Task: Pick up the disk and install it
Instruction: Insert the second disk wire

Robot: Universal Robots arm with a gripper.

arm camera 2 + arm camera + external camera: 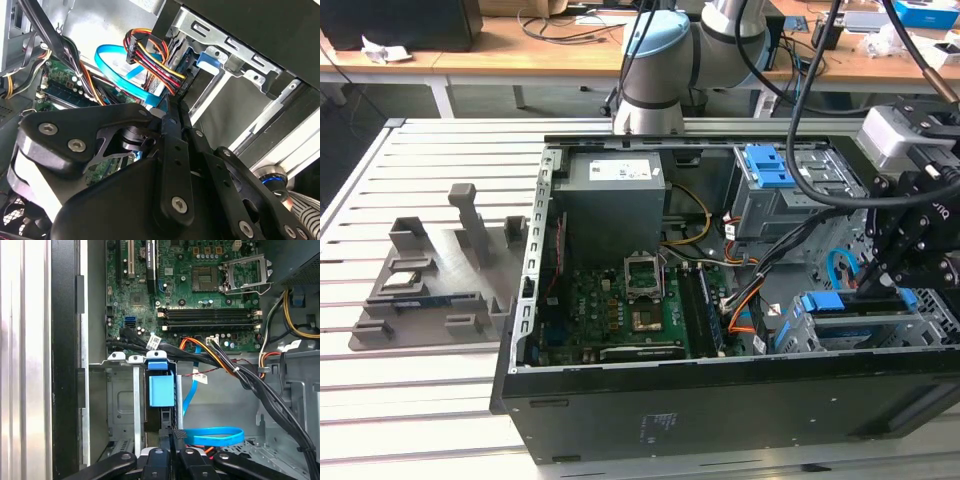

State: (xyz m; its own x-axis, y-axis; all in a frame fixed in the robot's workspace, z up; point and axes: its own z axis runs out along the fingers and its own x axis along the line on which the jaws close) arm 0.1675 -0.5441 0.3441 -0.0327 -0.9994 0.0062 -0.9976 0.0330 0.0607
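The disk (848,303), framed by its blue carrier, sits in the drive cage at the front corner of the open computer case (620,400), on the exterior view's right. In the first wrist view the disk's blue carrier end (161,390) stands edge-on in a cage slot. My gripper (869,288) hangs right over it, with the black fingers drawn together. The gripper (173,433) meets the dark rear edge of the disk. I see nothing between the fingers. In the second wrist view the gripper (172,107) points at the cage near a blue tab (207,59).
Bundled black, orange and blue cables (220,360) run close beside the slot. The motherboard (620,310), a second cage with a blue latch (768,168) and the power supply (613,195) fill the case. A grey parts fixture (435,285) lies on the slatted table at the exterior view's left.
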